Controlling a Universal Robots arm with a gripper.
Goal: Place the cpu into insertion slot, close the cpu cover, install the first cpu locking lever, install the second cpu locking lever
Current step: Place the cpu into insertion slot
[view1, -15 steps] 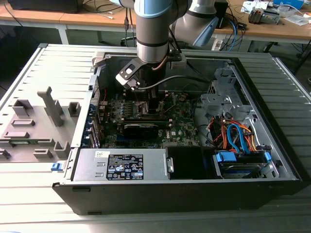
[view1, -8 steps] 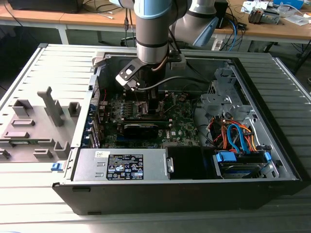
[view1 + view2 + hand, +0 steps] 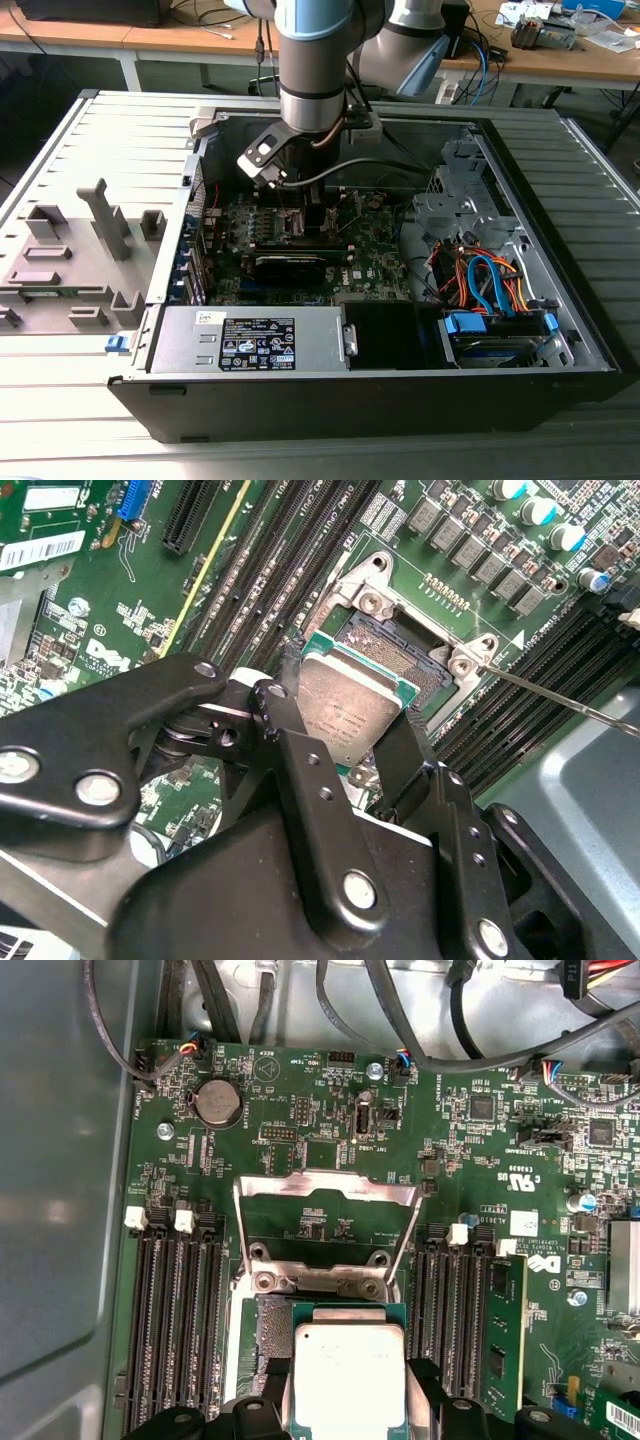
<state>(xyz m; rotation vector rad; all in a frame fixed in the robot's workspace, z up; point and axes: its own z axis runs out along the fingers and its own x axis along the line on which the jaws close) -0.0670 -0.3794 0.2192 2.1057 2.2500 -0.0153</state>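
One cpu held at one open slot; one cover raised.
The gripper (image 3: 340, 715) jaws are clenched on the single cpu (image 3: 352, 702) by two opposite edges, partly over the slot (image 3: 400, 645), not seated. The cover (image 3: 320, 1185) stands raised at one edge of the slot. Black memory slots (image 3: 180, 1330) flank both sides; one wire lever (image 3: 560, 698) juts alongside. The arm (image 3: 315, 90) reaches down into the open case (image 3: 560, 330) on the counter (image 3: 80, 420).

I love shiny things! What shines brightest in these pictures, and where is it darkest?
First wrist view: the small square chip with a silvery-grey metal top glares palest, and the thin silver frame plate glints along its edges. Second wrist view: the black gripper holding the chip shows bright spots on its screws. Exterior view: the open dark computer case is dimmest inside.
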